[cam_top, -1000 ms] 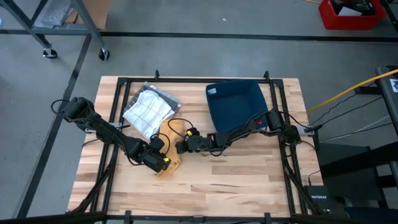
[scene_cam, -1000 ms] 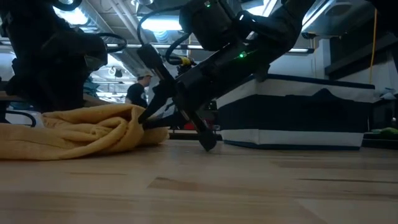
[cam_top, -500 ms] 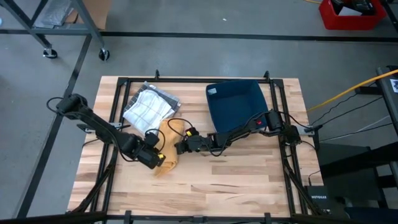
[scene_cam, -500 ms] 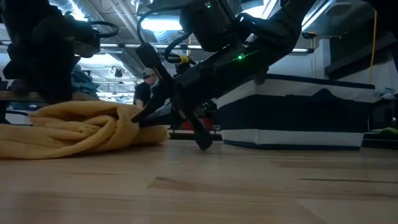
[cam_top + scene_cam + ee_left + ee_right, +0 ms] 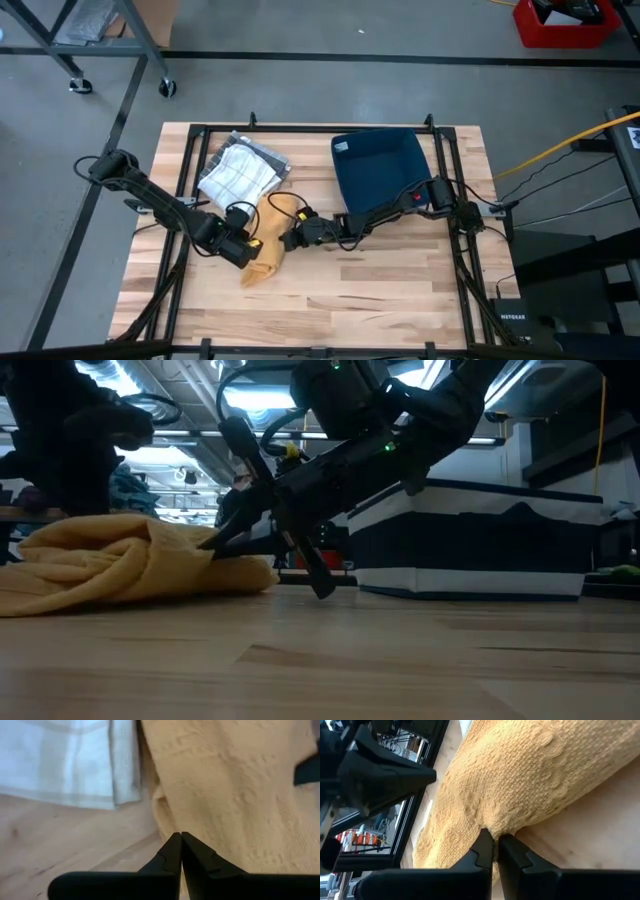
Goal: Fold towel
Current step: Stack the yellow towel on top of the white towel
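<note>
High view: yellow towel bunched mid-bench, at 7 o'clock from blue bin; left gripper shut on nothing above it and right gripper pinched shut on its edge. Low view: lift evenly. Wrist views: keep right pinch firm.

The pale wooden plank surface stands on a grey concrete floor crossed by a dark line beyond its far edge. A red plastic crate sits on the floor well off past the right claw, and a yellow cable trails there too. Bright ceiling strip lights glow overhead across the room.
</note>
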Motion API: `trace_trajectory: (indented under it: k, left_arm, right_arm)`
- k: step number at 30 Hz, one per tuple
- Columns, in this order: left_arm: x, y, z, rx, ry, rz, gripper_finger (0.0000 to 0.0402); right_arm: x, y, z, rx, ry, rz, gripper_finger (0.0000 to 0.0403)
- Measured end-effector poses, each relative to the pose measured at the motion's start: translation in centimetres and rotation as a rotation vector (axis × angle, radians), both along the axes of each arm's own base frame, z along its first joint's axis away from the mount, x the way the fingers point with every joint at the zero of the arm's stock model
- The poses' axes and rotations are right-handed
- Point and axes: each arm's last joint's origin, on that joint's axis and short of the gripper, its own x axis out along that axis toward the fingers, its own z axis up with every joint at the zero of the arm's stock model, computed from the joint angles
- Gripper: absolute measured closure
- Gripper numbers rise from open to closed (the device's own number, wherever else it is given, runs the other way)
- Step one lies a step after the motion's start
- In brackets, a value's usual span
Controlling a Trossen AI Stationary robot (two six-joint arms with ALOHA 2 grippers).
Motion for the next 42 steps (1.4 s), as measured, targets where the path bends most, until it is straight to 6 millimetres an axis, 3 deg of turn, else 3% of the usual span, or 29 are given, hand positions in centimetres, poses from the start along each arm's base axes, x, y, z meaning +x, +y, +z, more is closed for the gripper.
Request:
trace_trajectory:
  k: [16,29,42]
  left_arm:
    - [-0.4,0.0,-0.1,0.022,0.036,-0.031,0.0398]
    - [-1.1,0.6,-5.2,-0.118,-0.098,0.069,0.04]
    - [0.5,0.9,-5.5,-0.161,-0.245,0.006,0.0399]
  right_arm:
    - [-0.3,0.8,-0.3,-0.006,0.047,0.082,0.039]
    - [-0.3,0.8,-0.3,-0.017,0.047,0.105,0.0386]
    - [0.1,0.8,0.5,-0.03,-0.031,0.114,0.0385]
